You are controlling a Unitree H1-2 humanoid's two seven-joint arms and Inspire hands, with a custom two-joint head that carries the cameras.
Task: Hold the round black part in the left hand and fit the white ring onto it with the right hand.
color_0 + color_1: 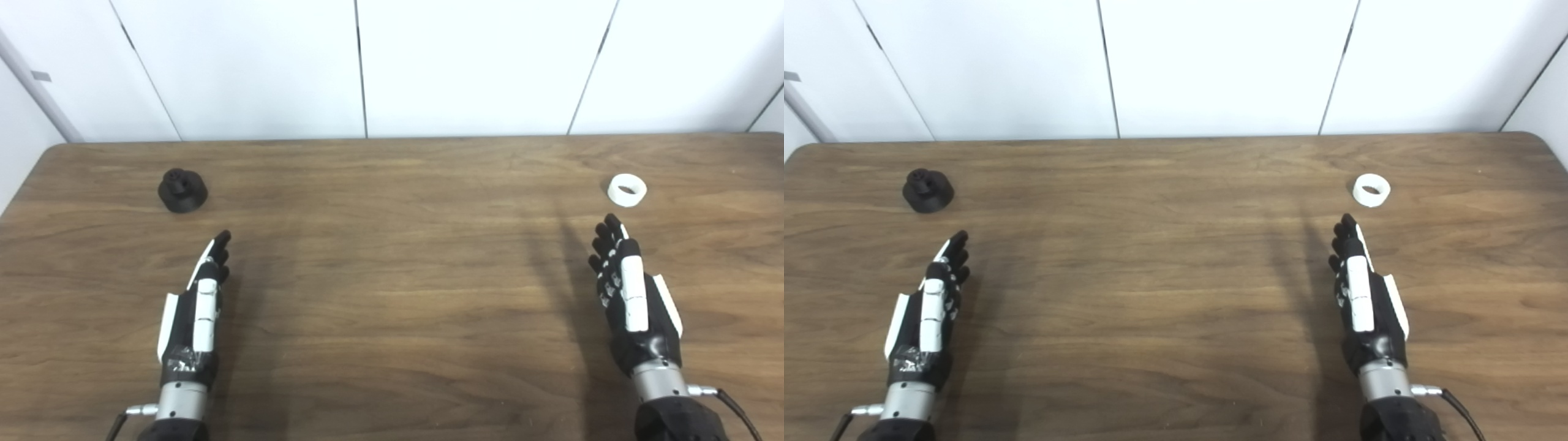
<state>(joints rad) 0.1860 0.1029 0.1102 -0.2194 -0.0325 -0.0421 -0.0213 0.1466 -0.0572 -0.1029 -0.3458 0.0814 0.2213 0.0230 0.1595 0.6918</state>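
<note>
Round black part (pixel 182 190) and smooth white ring (pixel 627 190) lie on grained wooden table (pixel 392 275).

Both hands, left hand (pixel 195 315) and right hand (pixel 631 300), are showing black fingers with white plates, silver wrist cuffs, black forearms; thin black cables are exiting at 9 and 3 o'clock, grey tape patching left.
</note>
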